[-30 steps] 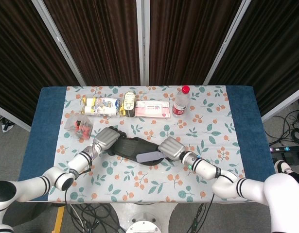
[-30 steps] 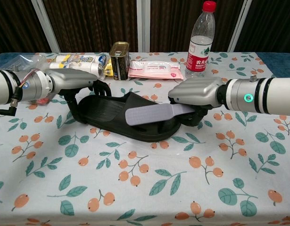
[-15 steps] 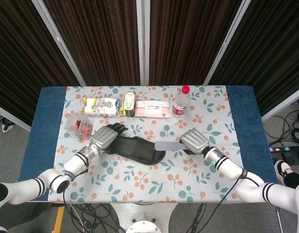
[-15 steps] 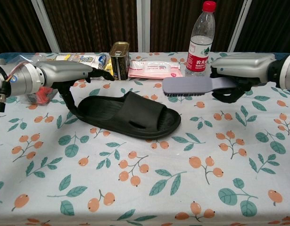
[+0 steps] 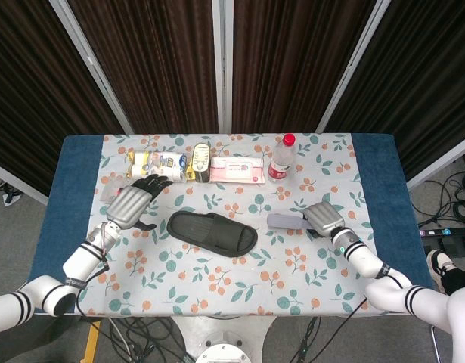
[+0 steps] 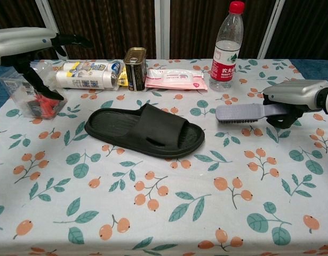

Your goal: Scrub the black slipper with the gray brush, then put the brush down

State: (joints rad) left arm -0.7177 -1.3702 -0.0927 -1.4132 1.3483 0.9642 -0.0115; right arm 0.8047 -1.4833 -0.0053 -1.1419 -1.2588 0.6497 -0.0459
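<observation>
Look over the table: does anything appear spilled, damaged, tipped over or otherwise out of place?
Nothing stands out. The black slipper lies flat and intact on the tablecloth. The right hand holds the gray brush level, off to the slipper's right. The water bottle and tin can stand upright at the back, and no spill shows.

Slipper lies alone; brush held at the right.
The black slipper (image 6: 145, 132) rests flat on the floral tablecloth (image 6: 169, 213). The right hand (image 6: 292, 96) grips the gray brush (image 6: 244, 113), bristles down. The left hand (image 6: 25, 42) is raised with fingers spread, holding nothing.
</observation>
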